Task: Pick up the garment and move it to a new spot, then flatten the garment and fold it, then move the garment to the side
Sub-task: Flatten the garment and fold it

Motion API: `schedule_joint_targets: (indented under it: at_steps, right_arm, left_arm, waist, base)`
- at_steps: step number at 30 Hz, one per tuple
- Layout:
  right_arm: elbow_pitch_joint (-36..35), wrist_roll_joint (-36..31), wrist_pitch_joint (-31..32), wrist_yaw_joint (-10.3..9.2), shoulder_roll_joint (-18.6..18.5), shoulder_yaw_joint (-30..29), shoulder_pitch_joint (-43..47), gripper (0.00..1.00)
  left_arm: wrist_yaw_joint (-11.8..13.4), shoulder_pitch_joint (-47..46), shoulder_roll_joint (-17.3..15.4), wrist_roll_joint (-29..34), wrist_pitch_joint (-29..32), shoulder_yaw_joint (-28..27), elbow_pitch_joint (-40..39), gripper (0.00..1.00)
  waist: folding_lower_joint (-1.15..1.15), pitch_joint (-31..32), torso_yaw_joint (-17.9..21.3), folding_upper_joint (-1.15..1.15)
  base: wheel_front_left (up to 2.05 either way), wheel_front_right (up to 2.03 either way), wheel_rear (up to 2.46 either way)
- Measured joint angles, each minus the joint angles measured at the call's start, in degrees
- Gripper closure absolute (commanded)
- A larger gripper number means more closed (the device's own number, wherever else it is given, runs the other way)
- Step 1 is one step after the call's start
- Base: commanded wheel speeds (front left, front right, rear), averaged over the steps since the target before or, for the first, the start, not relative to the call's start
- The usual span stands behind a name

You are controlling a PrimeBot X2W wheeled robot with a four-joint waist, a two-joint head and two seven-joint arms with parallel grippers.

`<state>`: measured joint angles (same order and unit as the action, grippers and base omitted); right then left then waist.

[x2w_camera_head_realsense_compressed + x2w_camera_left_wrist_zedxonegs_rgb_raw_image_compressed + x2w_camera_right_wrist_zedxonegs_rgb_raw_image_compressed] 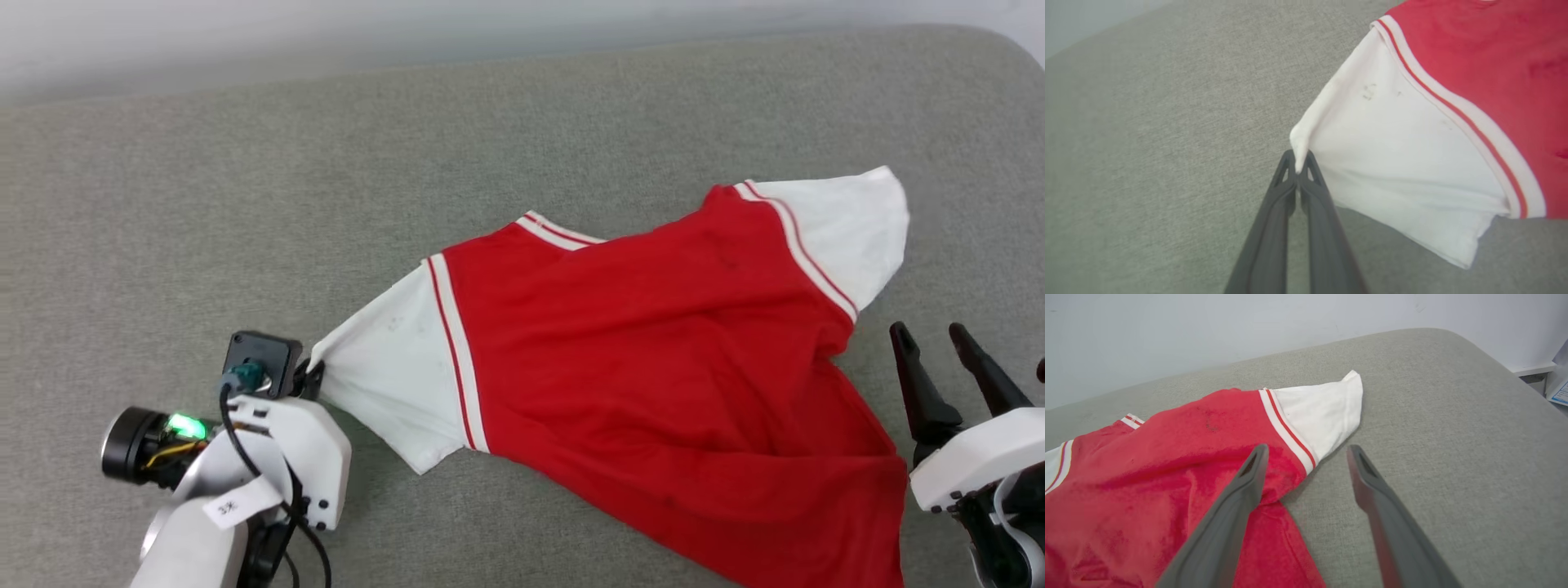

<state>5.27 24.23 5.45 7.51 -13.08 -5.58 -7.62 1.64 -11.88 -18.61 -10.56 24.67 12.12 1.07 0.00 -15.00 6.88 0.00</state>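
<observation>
Your shirt (653, 359) lies across the grey cushion (245, 204), red side up. One white sleeve (392, 384) points at your left gripper (314, 377), and the other sleeve (857, 229) lies at the far right. The head view gives you only a dark bit of the left fingers at the sleeve tip. The left wrist view shows them pressed together on that corner, the cloth bunched to a point. Your right gripper (928, 335) stands spread just beside the shirt's right edge. Its wrist view puts one finger over red cloth and the other over bare cushion; neither touches.
</observation>
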Motion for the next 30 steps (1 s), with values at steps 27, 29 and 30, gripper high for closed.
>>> schedule_joint_targets:
  at_steps: [27, 29, 30]
  right_arm:
    - [1.3, -1.8, 56.2, 0.01, -11.0, -4.6, -24.0, 0.0]
    - [2.7, -3.4, 59.1, 0.01, -13.1, -5.0, -27.9, 0.0]
    - [3.5, -4.0, 60.1, 0.0, -13.9, -5.2, -29.7, 0.0]
  left_arm:
    - [-2.2, 7.3, -1.7, -5.2, 8.5, 3.1, -22.5, 1.0]
    - [-2.3, 6.1, -1.6, -5.0, 8.5, 3.4, -23.1, 1.0]
    - [-2.4, 5.6, -1.5, -4.9, 8.5, 3.6, -23.2, 1.0]
  waist:
    - [0.0, -6.9, -7.7, 0.0]
    - [0.0, -8.6, -8.7, 0.0]
    - [0.0, -9.4, -9.3, 0.0]
  base:
    - [0.0, 0.0, 0.0]
    - [0.0, 0.0, 0.0]
    - [0.0, 0.0, 0.0]
